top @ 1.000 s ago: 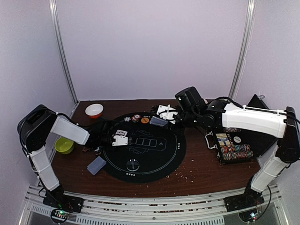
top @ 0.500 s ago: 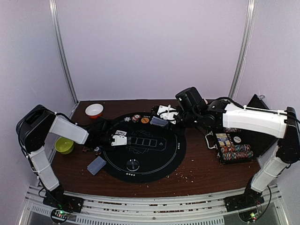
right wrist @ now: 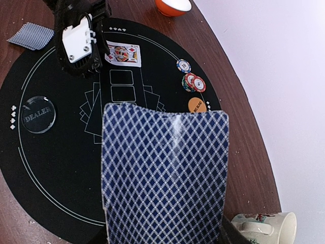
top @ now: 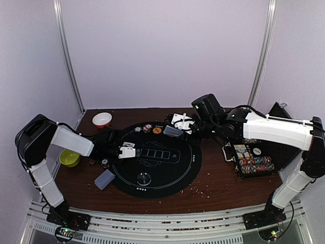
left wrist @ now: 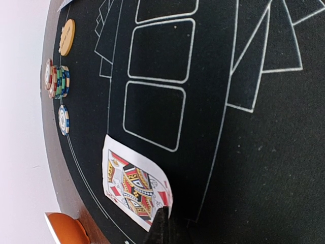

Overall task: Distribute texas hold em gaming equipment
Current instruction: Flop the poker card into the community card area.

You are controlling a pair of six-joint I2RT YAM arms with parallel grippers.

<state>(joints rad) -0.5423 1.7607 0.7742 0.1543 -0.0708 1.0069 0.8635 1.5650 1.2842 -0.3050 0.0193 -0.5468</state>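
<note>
Above the far right part of the black mat (top: 167,175), a blue-backed card (right wrist: 165,173) filled the lower middle of the right wrist view and hid the table behind it. Whether it was a single card or the top of a pack could not be told. The right gripper (right wrist: 162,235) was cut off at the bottom edge, with only dark finger stubs showing on either side of the card. Its jaws stood partly apart, clamped on the card's two side edges. A mug (right wrist: 264,226) was cropped at the corner.

The left gripper (left wrist: 162,229) showed only as one dark tip at the foot of its own view, fingers pressed together. It touched the near corner of a face-up court card (left wrist: 134,185) lying by the mat's left rim; whether that corner was nipped could not be told. Striped chips (left wrist: 58,81) and an orange disc (left wrist: 66,37) sat along the far rim, and a clear dealer disc (right wrist: 38,114) lay near the front. Another blue-backed card (top: 104,179) rested on the wood beside the mat's left edge.
</note>
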